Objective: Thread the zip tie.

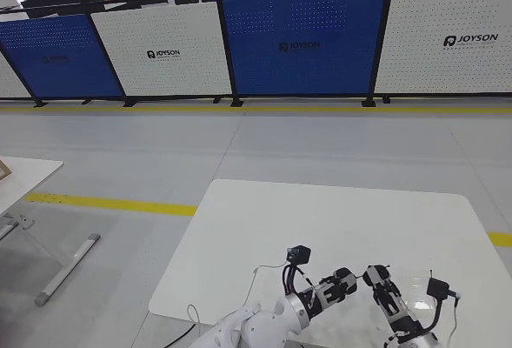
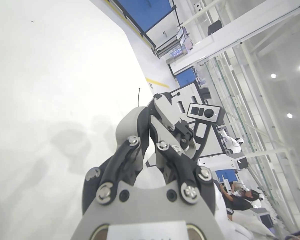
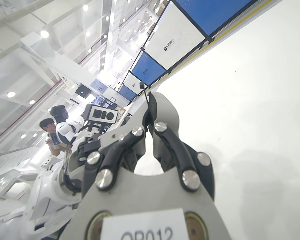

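Zip tie (image 3: 145, 95) clamped in right gripper (image 3: 150, 101) above near edge of table (image 1: 325, 217), head standing proud of the jaws, presumably as threading target; left gripper (image 2: 147, 116) closed just beside, black strap end (image 2: 139, 97) at its tip, hold uncertain.

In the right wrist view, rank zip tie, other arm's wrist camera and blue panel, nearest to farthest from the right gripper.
1. zip tie, clamped in the right gripper's jaws.
2. wrist camera, beside it on the other arm.
3. blue panel, far behind, in the partition row.
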You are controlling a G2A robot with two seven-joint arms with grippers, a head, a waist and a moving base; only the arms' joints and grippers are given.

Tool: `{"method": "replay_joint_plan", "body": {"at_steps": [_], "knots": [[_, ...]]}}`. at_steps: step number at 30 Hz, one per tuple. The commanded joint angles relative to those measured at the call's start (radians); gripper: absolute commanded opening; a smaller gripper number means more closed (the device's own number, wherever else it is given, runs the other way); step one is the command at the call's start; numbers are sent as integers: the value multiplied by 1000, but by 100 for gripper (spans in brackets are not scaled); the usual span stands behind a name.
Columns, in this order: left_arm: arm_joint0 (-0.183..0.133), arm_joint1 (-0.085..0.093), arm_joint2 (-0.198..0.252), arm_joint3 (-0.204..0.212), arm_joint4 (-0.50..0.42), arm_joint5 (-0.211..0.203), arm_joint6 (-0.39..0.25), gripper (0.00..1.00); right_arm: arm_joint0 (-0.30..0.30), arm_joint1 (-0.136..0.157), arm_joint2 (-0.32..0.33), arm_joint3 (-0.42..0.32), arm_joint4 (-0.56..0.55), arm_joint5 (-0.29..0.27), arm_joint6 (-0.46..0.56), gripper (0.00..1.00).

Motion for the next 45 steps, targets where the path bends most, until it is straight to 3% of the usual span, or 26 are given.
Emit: {"method": "replay_joint_plan", "body": {"at_steps": [1, 10, 16, 18, 21, 41, 42, 43, 45], "knots": [[0, -1, -2, 2, -2, 5, 1, 0, -1, 1, 1, -1, 1, 0, -1, 44], [-5, -6, -4, 13, -23, 29, 9, 0, -3, 4, 0, 0, -3, 0, -17, 42], [-8, -9, -8, 22, -39, 43, 11, 0, -5, 7, 2, 4, 3, 0, -31, 15], [-9, -10, -8, 24, -42, 45, 12, 0, -6, 8, 3, 4, 4, 0, -33, 12], [-10, -12, -6, 24, -42, 44, 10, 0, -6, 10, 4, 4, 7, 0, -34, 0], [-6, -14, -6, 23, -33, 16, -8, 0, 3, 21, -14, 5, -7, 0, -37, 0], [-6, -14, -6, 23, -33, 18, -7, 20, 2, 22, -13, 5, -7, 0, -40, 0], [-6, -14, -7, 23, -31, 20, -7, 29, 1, 22, -13, 5, -7, 0, -43, 0], [-6, -14, -7, 24, -30, 23, -9, 35, -2, 23, -10, 5, -13, 0, -50, 0]]}}
